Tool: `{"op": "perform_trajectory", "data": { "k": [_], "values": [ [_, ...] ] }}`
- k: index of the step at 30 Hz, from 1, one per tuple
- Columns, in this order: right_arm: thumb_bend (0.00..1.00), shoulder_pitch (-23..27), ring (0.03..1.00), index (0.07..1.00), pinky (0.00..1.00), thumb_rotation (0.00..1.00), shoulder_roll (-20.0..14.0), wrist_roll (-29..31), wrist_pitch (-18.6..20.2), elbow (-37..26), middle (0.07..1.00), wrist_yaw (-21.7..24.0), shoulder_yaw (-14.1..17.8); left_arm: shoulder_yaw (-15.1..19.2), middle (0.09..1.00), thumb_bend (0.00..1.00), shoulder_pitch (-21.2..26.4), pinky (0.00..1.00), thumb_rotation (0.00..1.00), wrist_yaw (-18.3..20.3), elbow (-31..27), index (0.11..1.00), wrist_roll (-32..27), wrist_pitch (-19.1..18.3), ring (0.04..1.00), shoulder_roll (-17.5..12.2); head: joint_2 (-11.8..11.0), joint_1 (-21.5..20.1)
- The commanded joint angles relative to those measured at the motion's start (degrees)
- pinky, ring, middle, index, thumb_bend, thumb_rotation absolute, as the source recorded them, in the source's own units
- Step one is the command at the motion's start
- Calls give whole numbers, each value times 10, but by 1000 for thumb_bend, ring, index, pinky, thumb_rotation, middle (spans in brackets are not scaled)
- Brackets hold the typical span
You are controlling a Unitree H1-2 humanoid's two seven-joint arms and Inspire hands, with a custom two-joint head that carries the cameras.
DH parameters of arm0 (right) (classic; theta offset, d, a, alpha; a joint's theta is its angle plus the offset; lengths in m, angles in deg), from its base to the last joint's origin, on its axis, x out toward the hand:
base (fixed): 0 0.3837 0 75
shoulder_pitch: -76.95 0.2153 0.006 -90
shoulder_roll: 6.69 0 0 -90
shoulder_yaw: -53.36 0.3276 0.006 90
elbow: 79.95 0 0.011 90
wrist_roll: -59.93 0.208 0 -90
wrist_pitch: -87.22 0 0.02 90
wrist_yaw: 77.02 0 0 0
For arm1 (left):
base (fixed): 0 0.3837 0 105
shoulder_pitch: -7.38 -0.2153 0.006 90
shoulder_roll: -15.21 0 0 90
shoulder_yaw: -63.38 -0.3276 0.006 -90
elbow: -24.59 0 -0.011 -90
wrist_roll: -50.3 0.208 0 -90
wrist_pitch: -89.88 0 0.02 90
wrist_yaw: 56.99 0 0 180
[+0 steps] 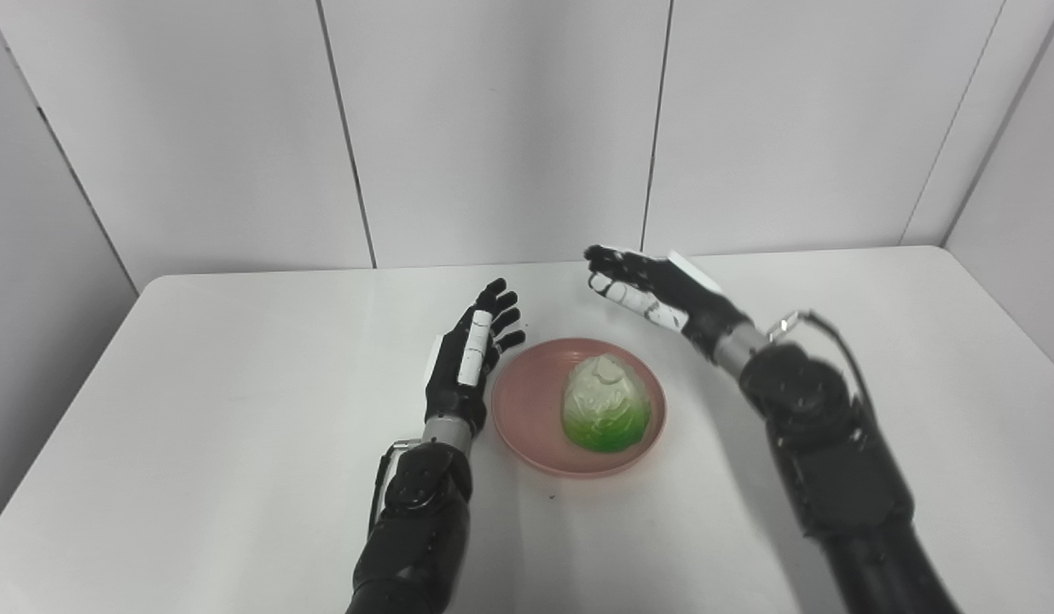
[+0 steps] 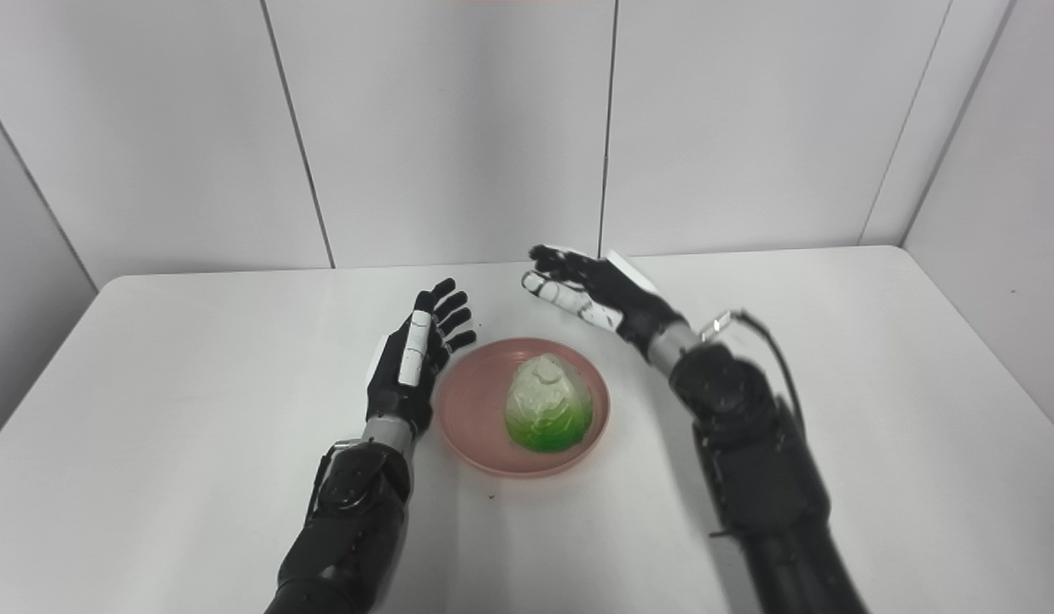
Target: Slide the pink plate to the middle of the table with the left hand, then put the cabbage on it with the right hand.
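Observation:
The pink plate (image 1: 527, 409) sits near the middle of the white table (image 1: 194, 409). A green and pale cabbage (image 1: 605, 402) rests on the plate, toward its right half. My left hand (image 1: 471, 358) stands open just left of the plate's rim, fingers spread and pointing away from me, holding nothing. Raised above the table behind and to the right of the plate, my right hand (image 1: 655, 290) is open with its palm turned left, apart from the cabbage.
Grey wall panels (image 1: 493, 128) rise right behind the table's far edge. The table's left edge (image 1: 58, 443) and right edge (image 1: 1013, 315) are in view. A tiny dark speck (image 1: 551, 493) lies in front of the plate.

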Motion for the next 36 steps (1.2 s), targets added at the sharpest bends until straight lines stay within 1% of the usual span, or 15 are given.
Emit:
{"op": "perform_trajectory", "data": {
  "k": [1, 2, 3, 5, 6, 9, 11, 14, 20, 21, 23, 26, 30, 33, 36],
  "values": [
    [992, 20, 910, 861, 927, 890, 22, 41, -63, 4, 885, -53, 27, -7, 876, 915, -8, 835, 879, -27, 7, 867, 23, 16, 876, -3, -1, 1],
    [986, 13, 922, 865, 949, 898, 35, 51, -74, 12, 891, -75, 39, -7, 875, 920, -11, 852, 876, -44, 5, 867, 31, 18, 875, 1, -1, 1],
    [994, 9, 936, 874, 966, 924, 43, 57, -82, 18, 897, -91, 45, -7, 886, 934, -14, 912, 868, -56, 3, 871, 37, 19, 897, 4, -1, 1],
    [988, -2, 982, 913, 995, 984, 56, 64, -83, 20, 928, -121, 56, -5, 913, 924, -17, 986, 861, -81, 4, 900, 46, 30, 933, 13, -1, -2],
    [990, -5, 995, 922, 999, 995, 58, 66, -82, 21, 936, -131, 58, -5, 924, 913, -18, 996, 865, -90, 6, 916, 50, 35, 943, 16, -1, -2],
    [987, -16, 999, 940, 1000, 1000, 75, 93, -105, 30, 957, -158, 72, -16, 942, 898, -16, 1000, 882, -131, 20, 939, 80, 54, 951, 20, -1, -2],
    [947, -21, 1000, 959, 1000, 1000, 84, 105, -121, 39, 973, -176, 79, -20, 957, 886, -14, 1000, 894, -145, 26, 954, 89, 59, 965, 20, -4, 0],
    [896, -26, 1000, 997, 1000, 1000, 92, 121, -136, 55, 998, -195, 85, -20, 977, 904, -13, 1000, 908, -151, 28, 971, 87, 60, 989, 21, -4, 1],
    [871, -36, 1000, 1000, 1000, 1000, 94, 122, -167, 81, 1000, -216, 74, -16, 982, 891, -14, 1000, 922, -171, 14, 979, 90, 46, 997, 21, -3, 3],
    [846, -38, 1000, 1000, 1000, 1000, 94, 119, -170, 83, 1000, -219, 71, -15, 979, 884, -15, 999, 917, -175, 13, 977, 91, 46, 993, 22, -3, 3],
    [812, -42, 1000, 1000, 1000, 1000, 94, 113, -172, 82, 1000, -226, 66, -17, 977, 874, -18, 992, 916, -181, 10, 977, 92, 48, 989, 24, -3, 4],
    [758, -48, 1000, 1000, 1000, 990, 95, 104, -166, 76, 1000, -243, 61, -22, 974, 792, -22, 996, 896, -180, 9, 974, 95, 48, 982, 24, -4, 3],
    [745, -53, 1000, 1000, 1000, 1000, 96, 100, -160, 76, 982, -258, 58, -29, 971, 847, -24, 984, 905, -176, 6, 964, 97, 42, 977, 20, -7, 2],
    [736, -56, 999, 1000, 1000, 1000, 92, 114, -159, 77, 972, -246, 57, -27, 978, 875, -22, 998, 903, -163, 11, 967, 87, 46, 987, 15, -7, 2],
    [752, -56, 990, 1000, 1000, 1000, 88, 125, -154, 78, 972, -236, 56, -26, 984, 874, -21, 1000, 910, -156, 11, 971, 84, 45, 992, 11, -7, 2]
  ]
}}
